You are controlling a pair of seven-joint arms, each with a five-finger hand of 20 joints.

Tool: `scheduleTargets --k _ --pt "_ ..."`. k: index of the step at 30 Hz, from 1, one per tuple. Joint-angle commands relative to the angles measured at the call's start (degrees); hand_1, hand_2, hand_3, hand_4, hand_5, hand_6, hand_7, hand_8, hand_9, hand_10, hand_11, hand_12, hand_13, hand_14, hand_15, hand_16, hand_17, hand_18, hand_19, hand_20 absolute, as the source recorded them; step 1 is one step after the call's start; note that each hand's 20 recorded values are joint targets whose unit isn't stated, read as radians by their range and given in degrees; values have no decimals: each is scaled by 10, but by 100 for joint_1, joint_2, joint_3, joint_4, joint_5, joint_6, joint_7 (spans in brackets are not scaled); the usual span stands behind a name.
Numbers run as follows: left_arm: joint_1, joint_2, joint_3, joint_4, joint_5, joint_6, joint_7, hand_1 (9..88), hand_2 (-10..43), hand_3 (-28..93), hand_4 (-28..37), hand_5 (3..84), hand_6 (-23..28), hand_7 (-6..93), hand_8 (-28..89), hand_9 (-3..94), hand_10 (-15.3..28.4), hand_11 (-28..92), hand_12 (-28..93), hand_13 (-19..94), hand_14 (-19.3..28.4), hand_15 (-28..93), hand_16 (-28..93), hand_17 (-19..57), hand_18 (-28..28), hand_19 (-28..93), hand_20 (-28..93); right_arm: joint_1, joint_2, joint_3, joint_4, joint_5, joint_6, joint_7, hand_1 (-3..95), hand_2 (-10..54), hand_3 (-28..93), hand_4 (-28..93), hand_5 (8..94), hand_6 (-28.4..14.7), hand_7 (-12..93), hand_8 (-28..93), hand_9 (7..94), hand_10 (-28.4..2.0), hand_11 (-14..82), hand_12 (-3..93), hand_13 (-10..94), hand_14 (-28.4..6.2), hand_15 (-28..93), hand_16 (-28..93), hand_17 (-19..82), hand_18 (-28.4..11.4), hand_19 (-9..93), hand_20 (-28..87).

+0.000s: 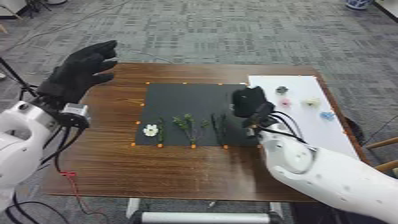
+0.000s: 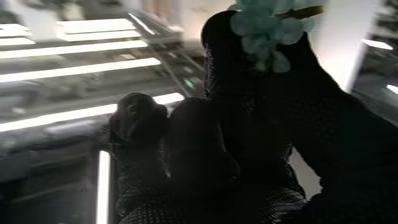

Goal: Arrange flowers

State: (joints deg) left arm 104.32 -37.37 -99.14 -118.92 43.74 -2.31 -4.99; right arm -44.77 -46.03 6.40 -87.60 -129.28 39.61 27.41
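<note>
Right-hand fingers (image 2: 229, 45) are pinching a flower (image 2: 251, 25) by the black sheet's (image 1: 184, 95) right edge; the left hand (image 1: 80, 72) is hovering, fingers loosely spread. One white flower (image 1: 150, 130) and green stems (image 1: 187, 125) are lying placed; four blooms (image 1: 312, 102) are apparently awaiting transfer.

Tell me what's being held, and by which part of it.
The right hand pinches a blue-green flower between thumb and finger, seemingly by its petals. The left hand holds nothing.
</note>
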Motion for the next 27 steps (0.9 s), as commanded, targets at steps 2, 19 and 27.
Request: scheduleTargets --k 2,19,27 --pt "-985 31 448 86 58 -41 55 251 -53 693 -276 213 12 155 -73 153 91 138 205 53 123 334 -24 -135 198 383 86 1699 -2005 -1159 611 155 258 -193 484 -95 862 -279 774 20 386 -44 854 -43 202 492 774 -39 860 323 416 -201 932 500" --pt "-1360 -71 795 92 163 -6 333 254 -55 694 -272 216 11 155 -73 157 92 137 204 56 125 336 -26 -131 194 383 86 2535 -3665 -3007 2291 797 558 161 481 -95 861 -282 779 30 380 -57 865 -45 178 471 778 -40 865 322 417 -203 932 506" --pt "-1506 -124 942 139 164 -49 381 255 -54 693 -273 216 12 155 -73 157 92 137 205 56 125 335 -26 -131 194 383 87 2472 -3917 -3371 2780 756 357 280 479 -95 859 -283 789 35 359 -59 880 -47 149 449 782 -41 865 322 420 -204 932 509"
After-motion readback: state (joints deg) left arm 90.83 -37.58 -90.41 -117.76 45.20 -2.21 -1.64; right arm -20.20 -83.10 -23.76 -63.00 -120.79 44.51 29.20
